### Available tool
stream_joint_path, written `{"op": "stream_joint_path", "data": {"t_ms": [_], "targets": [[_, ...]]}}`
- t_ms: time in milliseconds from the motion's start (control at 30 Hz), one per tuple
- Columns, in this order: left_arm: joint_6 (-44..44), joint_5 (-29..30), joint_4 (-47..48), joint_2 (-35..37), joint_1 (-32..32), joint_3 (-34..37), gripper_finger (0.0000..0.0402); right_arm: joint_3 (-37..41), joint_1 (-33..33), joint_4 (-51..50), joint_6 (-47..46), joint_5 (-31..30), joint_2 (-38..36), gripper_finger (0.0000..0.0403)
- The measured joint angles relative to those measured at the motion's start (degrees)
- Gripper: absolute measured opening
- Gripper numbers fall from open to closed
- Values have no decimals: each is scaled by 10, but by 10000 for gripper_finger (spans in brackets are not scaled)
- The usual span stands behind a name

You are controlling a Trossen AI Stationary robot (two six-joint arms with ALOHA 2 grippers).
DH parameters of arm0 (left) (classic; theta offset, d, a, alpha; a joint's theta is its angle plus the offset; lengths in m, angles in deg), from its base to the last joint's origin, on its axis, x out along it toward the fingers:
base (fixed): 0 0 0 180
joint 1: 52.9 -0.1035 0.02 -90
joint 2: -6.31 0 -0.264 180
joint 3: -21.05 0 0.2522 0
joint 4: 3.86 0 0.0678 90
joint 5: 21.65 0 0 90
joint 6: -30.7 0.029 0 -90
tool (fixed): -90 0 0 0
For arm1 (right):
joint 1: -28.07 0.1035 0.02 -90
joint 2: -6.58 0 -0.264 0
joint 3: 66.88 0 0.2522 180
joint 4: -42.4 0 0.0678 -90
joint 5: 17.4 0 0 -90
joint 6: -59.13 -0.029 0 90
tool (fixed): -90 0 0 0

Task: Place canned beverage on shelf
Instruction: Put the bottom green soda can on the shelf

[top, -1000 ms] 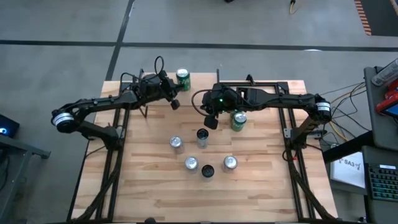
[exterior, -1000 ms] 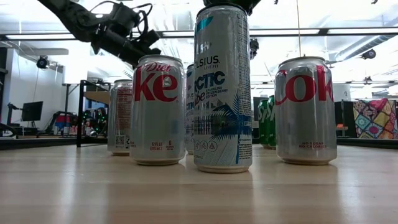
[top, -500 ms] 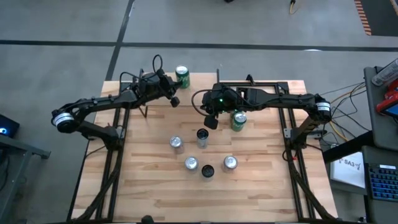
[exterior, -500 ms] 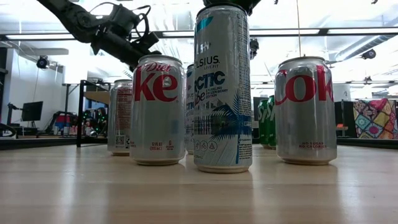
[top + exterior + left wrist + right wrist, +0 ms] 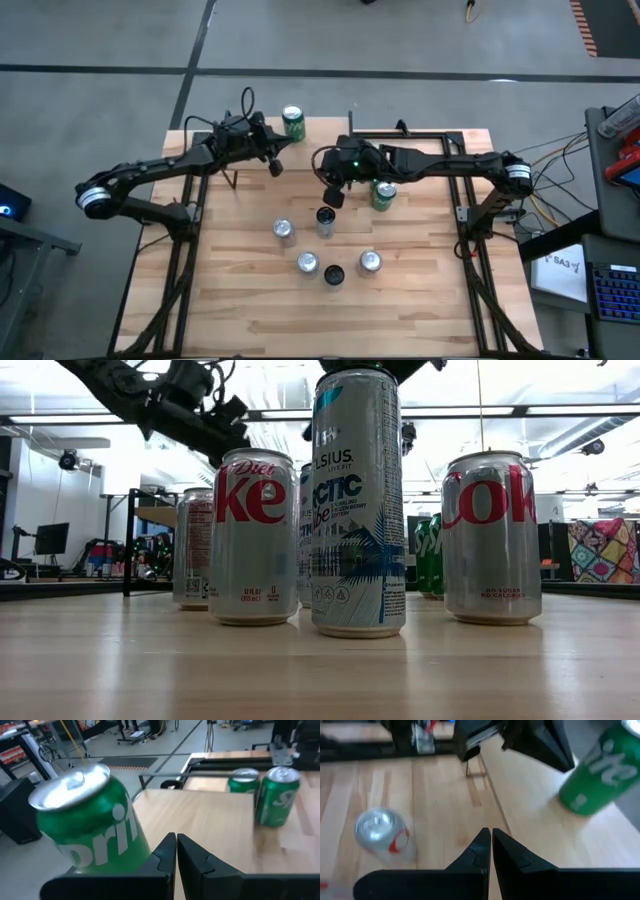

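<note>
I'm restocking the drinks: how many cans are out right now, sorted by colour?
Green cans: 3, one on the shelf, two on the table
Silver-topped cans: 3
Dark-topped cans: 2
Total: 8

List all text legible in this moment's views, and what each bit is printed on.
"Diet" and "ke": silver can, low view.
"LSIUS" and "CTIC": tall pale can.
"ok": silver can on the right.
"pri": green can, left wrist view.
Fine print low on the silver and pale cans: too small.
Lettering on the green can, right wrist view: blurred.
</note>
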Motion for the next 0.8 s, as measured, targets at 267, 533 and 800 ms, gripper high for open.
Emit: {"op": "stream_joint_path", "data": {"t_ms": [267, 533, 800], "targets": [[-37, -79, 24, 115, 1, 14, 0, 58, -34, 187, 12, 0, 0, 9], [-101, -94, 3, 221, 3, 67, 0, 39, -81, 268, 11, 15, 53, 9], [-116, -102, -44, 278, 3, 115, 0, -19, -105, 277, 6, 15, 130, 9]]}}
